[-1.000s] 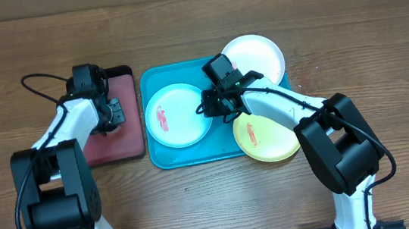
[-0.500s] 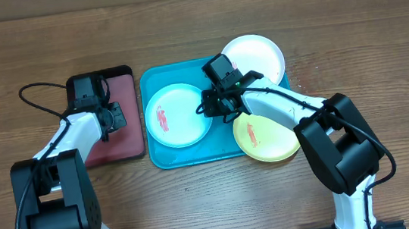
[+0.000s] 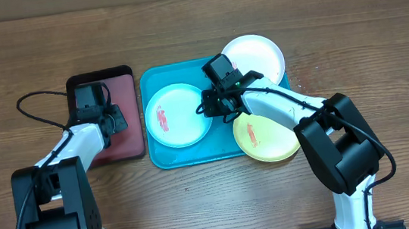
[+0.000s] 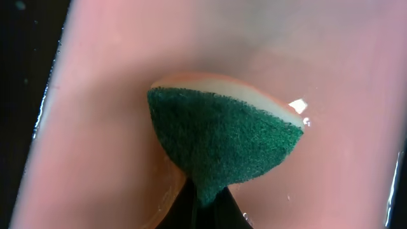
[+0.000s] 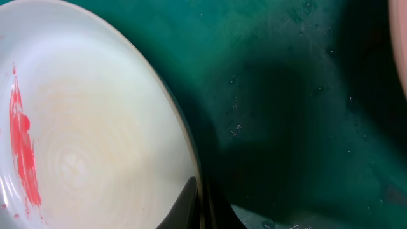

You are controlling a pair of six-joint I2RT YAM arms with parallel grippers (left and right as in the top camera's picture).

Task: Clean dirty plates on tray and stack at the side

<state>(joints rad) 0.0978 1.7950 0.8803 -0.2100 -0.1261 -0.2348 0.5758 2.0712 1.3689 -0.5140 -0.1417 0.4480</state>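
The turquoise tray (image 3: 193,152) holds the light blue plate (image 3: 178,117), which has a red smear. My right gripper (image 3: 211,106) is shut on that plate's right rim; in the right wrist view the jaws (image 5: 202,207) pinch the rim of the plate (image 5: 89,127) over the tray floor (image 5: 292,95). The white plate (image 3: 255,54) lies at the tray's back right corner. The yellow plate (image 3: 268,137), with a red smear, overlaps the tray's front right corner. My left gripper (image 3: 113,118) is shut on a green sponge (image 4: 222,143).
A smaller black-rimmed pink tray (image 3: 125,142) lies left of the turquoise tray; my left gripper holds the sponge against its wet surface (image 4: 108,127). Wooden table runs all round. The left arm's cable loops out to the left.
My left gripper with the sponge has only turned a little on the pink tray. The right arm and the plates have not moved.
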